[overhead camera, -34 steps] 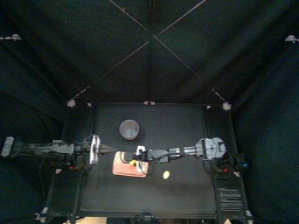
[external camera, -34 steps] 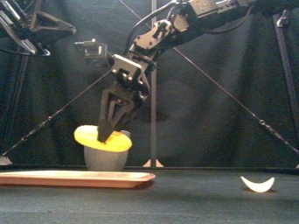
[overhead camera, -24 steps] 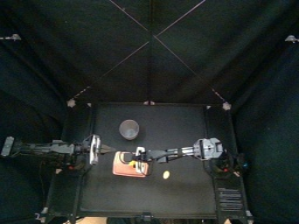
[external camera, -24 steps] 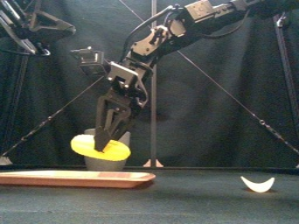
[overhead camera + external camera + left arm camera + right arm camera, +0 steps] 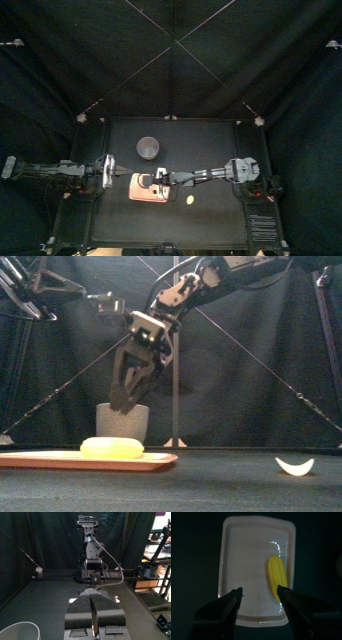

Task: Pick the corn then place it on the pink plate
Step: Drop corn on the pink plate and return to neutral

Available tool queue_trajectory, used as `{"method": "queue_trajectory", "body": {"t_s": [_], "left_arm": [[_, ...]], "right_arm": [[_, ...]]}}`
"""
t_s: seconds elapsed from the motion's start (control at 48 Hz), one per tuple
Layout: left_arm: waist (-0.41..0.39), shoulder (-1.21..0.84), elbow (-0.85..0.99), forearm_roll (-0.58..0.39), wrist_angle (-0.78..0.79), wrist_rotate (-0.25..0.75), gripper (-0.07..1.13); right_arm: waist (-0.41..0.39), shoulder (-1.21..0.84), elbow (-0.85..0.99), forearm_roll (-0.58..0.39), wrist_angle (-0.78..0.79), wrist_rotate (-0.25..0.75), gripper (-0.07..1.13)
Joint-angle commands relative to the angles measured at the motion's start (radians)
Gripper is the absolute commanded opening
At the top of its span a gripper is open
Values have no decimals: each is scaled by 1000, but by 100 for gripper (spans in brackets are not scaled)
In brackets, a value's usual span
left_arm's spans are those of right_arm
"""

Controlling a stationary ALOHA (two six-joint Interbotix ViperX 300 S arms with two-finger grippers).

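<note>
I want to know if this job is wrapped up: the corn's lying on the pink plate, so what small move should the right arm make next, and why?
Probably lift the right arm straight up and away. The corn lies flat on the pink plate. The arm's jaws stand open above the corn, clear of it, so the placing looks done.

In the front view the fingers (image 5: 138,381) of the right gripper (image 5: 128,409) hide part of the grey cup's (image 5: 118,423) rim. The pink plate (image 5: 54,459) runs off the picture's edge. The left wrist view cuts the cup at a corner. From above, the corn (image 5: 274,577) is hidden by the right gripper.
</note>
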Motion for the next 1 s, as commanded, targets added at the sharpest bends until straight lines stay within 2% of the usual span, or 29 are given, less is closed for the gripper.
{"method": "queue_trajectory", "body": {"t_s": [0.021, 0.229, 0.562, 0.833, 1.0], "left_arm": [[-2, 0, -15, 2, -5, 2, -4], [-2, 0, -14, 2, -5, 2, -4], [-2, 0, -12, 2, -5, 2, -4], [0, -2, -12, 2, -5, 2, -4], [5, -3, -14, 5, -5, 3, -4]], "right_arm": [[-3, -127, 21, -23, -3, -2, 92], [-6, -244, 120, -44, -63, 8, 92], [-61, -488, 394, -25, -373, 11, 92], [-135, -805, 670, 26, -595, 9, 92], [-143, -1003, 792, 34, -634, 8, 92]]}}
